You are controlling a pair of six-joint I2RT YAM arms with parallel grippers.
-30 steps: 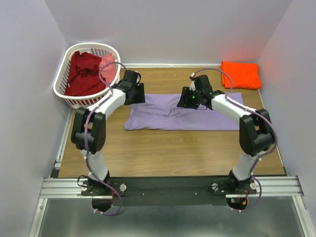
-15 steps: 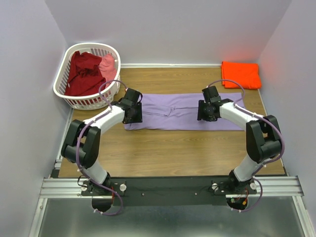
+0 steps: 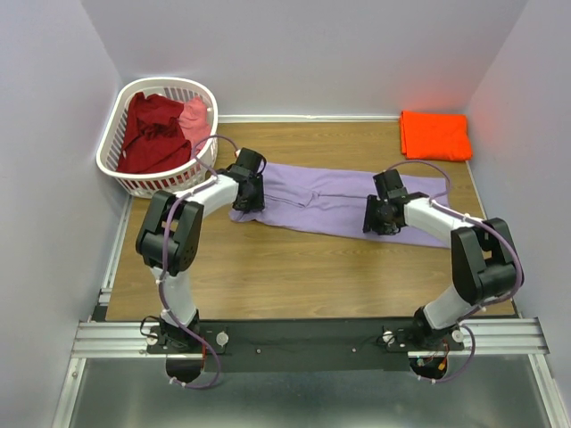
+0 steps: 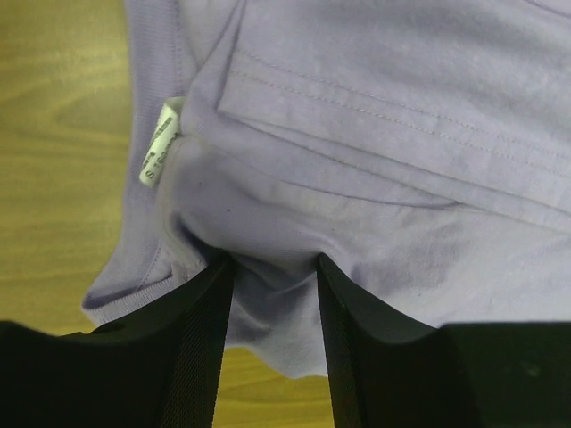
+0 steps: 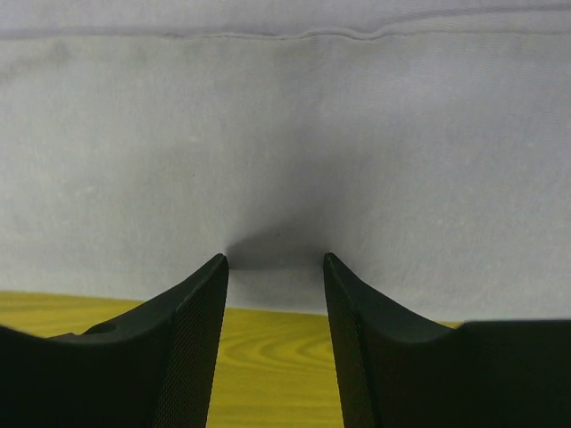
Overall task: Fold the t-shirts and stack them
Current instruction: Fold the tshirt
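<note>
The lavender t-shirt (image 3: 326, 203) lies as a long folded strip across the table, slanting down to the right. My left gripper (image 3: 249, 193) presses on its left end. In the left wrist view the jaws (image 4: 272, 263) stand apart, with a loose bulge of lavender cloth (image 4: 375, 134) between them and a white label (image 4: 159, 143) beside. My right gripper (image 3: 380, 217) sits open at the strip's near edge; its tips (image 5: 275, 259) rest on the cloth (image 5: 285, 134), bare wood between them. An orange t-shirt (image 3: 435, 135) lies folded at the back right.
A white slotted basket (image 3: 105, 150) stands at the back left corner with a dark red t-shirt (image 3: 150, 132) and a pink one (image 3: 194, 114) inside. Lavender walls close in the table on three sides. The wooden table (image 3: 303, 276) shows bare in front of the strip.
Both grippers came down onto the lavender strip. Its left end has shifted toward the back and its right end toward me, so it now lies slanted. The left jaws narrowed.
</note>
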